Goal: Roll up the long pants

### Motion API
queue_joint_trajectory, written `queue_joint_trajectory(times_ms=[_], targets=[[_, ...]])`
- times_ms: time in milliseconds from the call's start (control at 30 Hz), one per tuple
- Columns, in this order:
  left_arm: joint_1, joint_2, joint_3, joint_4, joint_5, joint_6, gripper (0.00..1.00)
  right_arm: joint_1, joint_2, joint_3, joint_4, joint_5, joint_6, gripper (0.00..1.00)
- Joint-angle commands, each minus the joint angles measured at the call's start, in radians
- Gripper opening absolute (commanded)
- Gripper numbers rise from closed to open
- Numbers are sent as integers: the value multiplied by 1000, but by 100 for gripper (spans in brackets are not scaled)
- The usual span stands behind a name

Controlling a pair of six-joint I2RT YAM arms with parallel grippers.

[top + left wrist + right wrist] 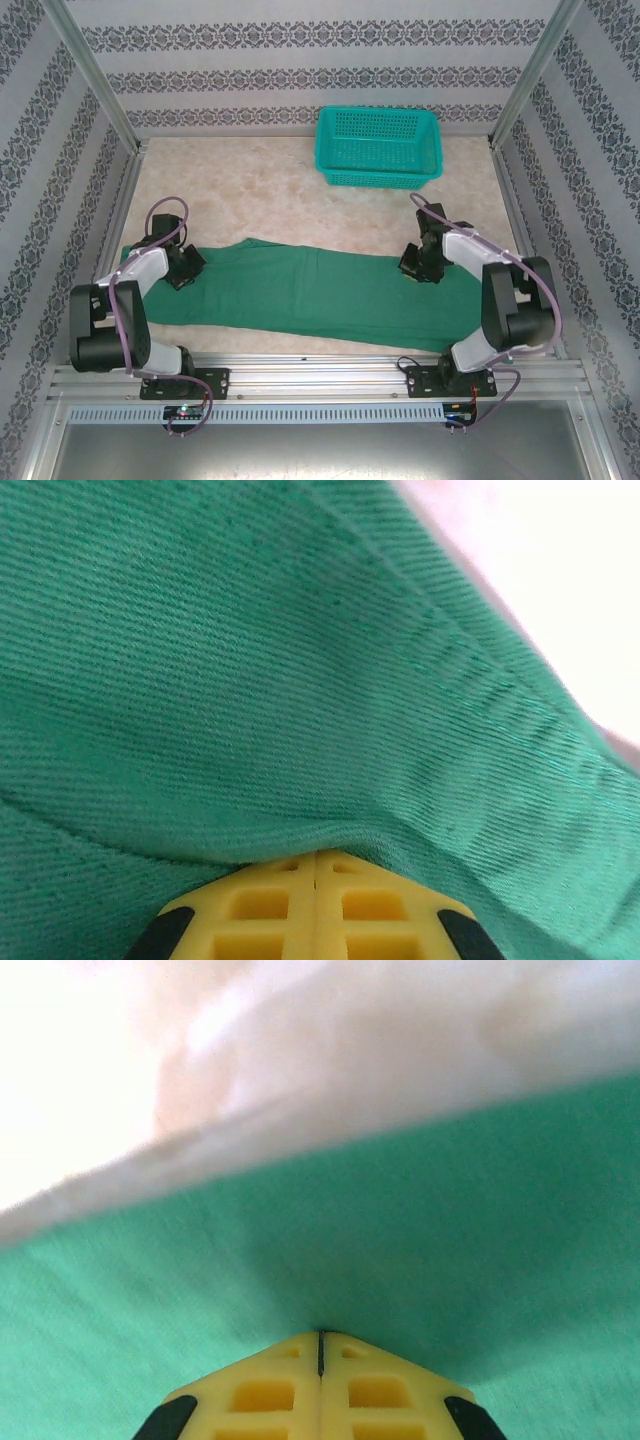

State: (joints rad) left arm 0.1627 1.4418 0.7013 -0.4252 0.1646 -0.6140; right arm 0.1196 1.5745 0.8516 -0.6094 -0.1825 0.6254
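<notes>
The long pants (320,295) lie spread flat across the near half of the table, a plain dark green cloth running from left to right. My left gripper (185,268) is down on their far edge near the left end. In the left wrist view its yellow jaws (316,852) are shut, with a fold of the pants (250,680) bunched over the tips. My right gripper (418,265) is down on the far edge near the right end. Its jaws (320,1333) are shut with the tips in the green cloth (420,1260), close to its edge.
A teal mesh basket (380,147) stands at the back of the table, right of the middle. Patterned walls close in the left, right and back sides. Beige tabletop (260,190) lies between the pants and the basket.
</notes>
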Motion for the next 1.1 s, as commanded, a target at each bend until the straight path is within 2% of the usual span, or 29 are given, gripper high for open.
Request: queue_joint_trajectory(times_ms=[0,233,500,667,767,867,1000,1067], targets=[[-9,49,28,39,-66,-32,0,-16,91,87,-15,-8,-9,0],[-5,155,85,58,-89,-72,0,-44,246,247,-46,-18,-16,0],[-3,311,254,34,-63,-93,0,-74,426,519,-125,-44,-22,0],[-3,329,325,31,-53,-108,0,-95,487,702,-199,17,-57,0],[-3,252,319,20,-87,-116,0,-142,385,687,-211,92,-72,0],[-2,151,308,-27,-152,-94,0,-212,189,588,-222,187,-109,0],[15,60,286,-76,-200,-67,0,-358,-55,453,-307,207,-162,0],[31,33,264,-64,-185,-67,0,-436,-165,341,-285,159,-143,33]])
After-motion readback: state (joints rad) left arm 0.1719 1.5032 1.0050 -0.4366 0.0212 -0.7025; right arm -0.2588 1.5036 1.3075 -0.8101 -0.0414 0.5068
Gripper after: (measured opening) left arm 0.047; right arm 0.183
